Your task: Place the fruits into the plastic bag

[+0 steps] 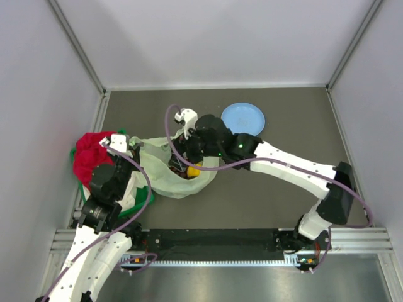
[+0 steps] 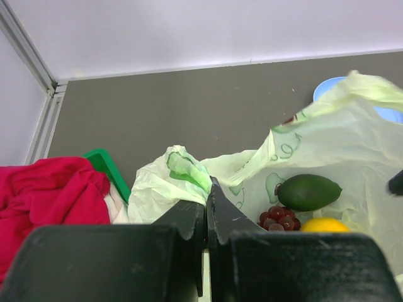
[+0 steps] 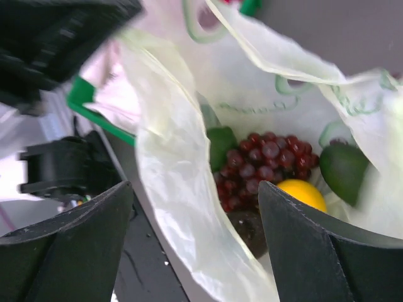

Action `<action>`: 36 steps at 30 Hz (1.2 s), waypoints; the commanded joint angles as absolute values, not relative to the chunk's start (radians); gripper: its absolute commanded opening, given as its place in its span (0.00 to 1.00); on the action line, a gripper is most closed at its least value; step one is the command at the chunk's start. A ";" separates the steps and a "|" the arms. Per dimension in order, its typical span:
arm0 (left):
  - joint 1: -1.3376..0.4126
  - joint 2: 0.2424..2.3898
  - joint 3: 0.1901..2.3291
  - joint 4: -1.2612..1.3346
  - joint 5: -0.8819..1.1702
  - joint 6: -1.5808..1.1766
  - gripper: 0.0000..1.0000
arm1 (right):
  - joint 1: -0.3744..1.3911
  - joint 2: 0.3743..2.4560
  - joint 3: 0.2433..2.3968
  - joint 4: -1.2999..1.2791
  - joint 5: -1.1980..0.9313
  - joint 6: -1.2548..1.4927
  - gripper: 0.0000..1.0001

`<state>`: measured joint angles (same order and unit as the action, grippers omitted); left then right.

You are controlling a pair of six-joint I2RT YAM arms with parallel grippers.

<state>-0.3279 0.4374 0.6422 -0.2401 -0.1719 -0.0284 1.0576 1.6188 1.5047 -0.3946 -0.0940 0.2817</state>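
Note:
The pale yellow-green plastic bag (image 1: 165,168) lies open at the table's left centre. Inside it lie a dark red grape bunch (image 3: 264,165), an orange-yellow citrus (image 3: 303,193), a green avocado-like fruit (image 3: 343,171) and a small dark fruit (image 3: 249,228). The left wrist view also shows the avocado-like fruit (image 2: 309,192), grapes (image 2: 279,219) and citrus (image 2: 324,225) in the bag (image 2: 352,145). My left gripper (image 2: 206,192) is shut on the bag's crumpled handle (image 2: 182,173). My right gripper (image 3: 195,207) is open above the bag's mouth, its jaws either side of the bag's rim (image 3: 179,189).
A round blue plate (image 1: 243,117) lies behind the bag. A red cloth (image 1: 91,156) and white cloth sit in a green tray (image 2: 107,170) at the left wall. Grey walls enclose the table on three sides.

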 commanded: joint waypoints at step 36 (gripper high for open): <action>-0.324 0.495 0.673 -0.184 -0.153 -0.066 0.00 | 1.019 1.780 1.787 -0.515 0.551 -0.064 0.18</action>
<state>-0.3279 0.4465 0.6422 -0.2379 -0.1719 -0.0307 1.0412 1.8313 1.7306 -0.5114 0.5041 -0.0837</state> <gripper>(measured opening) 0.019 0.319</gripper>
